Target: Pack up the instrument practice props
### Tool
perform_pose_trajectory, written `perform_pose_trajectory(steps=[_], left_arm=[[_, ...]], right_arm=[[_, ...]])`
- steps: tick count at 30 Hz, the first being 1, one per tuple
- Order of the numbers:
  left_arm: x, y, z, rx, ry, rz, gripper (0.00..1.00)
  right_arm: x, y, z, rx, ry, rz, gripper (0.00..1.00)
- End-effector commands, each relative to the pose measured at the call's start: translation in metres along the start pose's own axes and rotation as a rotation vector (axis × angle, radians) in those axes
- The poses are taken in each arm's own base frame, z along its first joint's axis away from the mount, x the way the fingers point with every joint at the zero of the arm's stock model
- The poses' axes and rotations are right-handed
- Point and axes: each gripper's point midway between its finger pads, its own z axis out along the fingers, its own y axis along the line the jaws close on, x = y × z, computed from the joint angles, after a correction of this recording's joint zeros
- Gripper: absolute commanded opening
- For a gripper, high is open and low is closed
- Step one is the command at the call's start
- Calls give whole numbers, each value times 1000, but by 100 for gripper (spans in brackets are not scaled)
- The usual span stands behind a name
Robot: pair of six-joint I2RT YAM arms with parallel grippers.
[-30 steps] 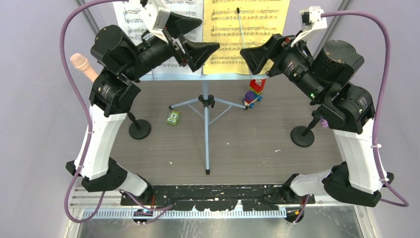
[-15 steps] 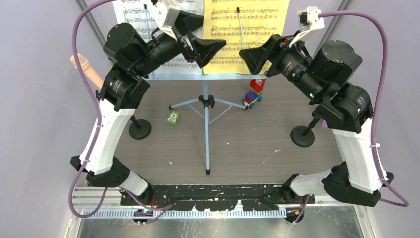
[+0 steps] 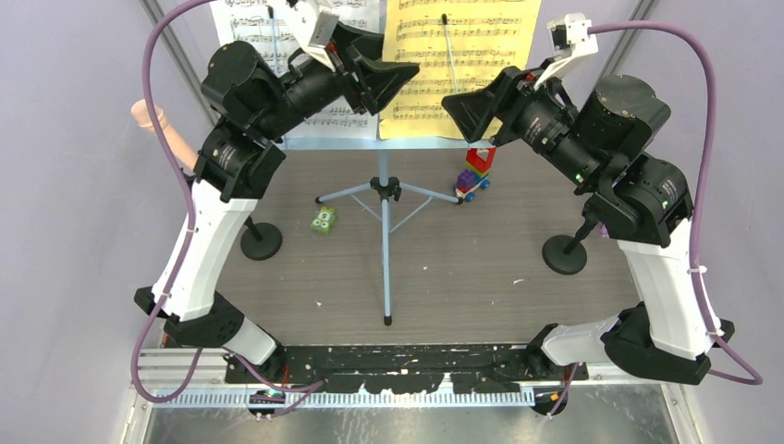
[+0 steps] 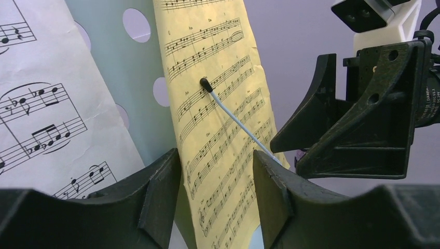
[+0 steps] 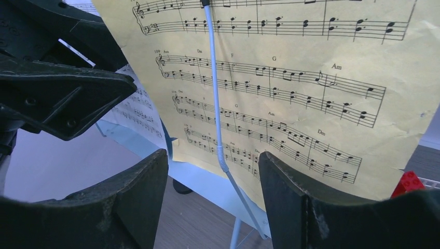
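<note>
**A:** Where does the yellow score sheet (image 3: 481, 55) sit relative to the grippers?

**B:** It stands upright on the pale-blue music rack (image 4: 129, 62), long axis running up the rack. A thin wire arm (image 5: 214, 104) lies across its face. The left gripper (image 4: 215, 166) is spread about halfway, holding nothing, and the sheet's inner edge shows between its fingers. I judge it the nearer one.

**A:** And the right gripper (image 5: 212, 166)?

**B:** Also spread and empty, facing the sheet's flat front (no edge to pinch there).

**A:** How will it handle?

**B:** It's thin, limp paper, slightly curled, against rigid perforated plastic. The white score sheet (image 4: 41, 119) sits just beside it, and the wire likely has to lift first.
</note>
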Motion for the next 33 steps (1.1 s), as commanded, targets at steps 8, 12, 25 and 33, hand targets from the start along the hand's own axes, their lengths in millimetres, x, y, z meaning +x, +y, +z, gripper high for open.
perform_pose_trajectory(steps=[8,12,25,33], left_arm=[[-6,-4,7,38,-46,-5,41],[-6,2,5,6,-47,3,34],[-2,12,1,-58,-52,12,24],[-4,11,0,-57,-56,15,17]], right_arm=[[-9,10,0,-48,-38,11,68],[-11,8,1,-39,-50,5,65],[-24,10,12,-40,-110,-10,51],[-21,9,20,-37,-104,-9,48]])
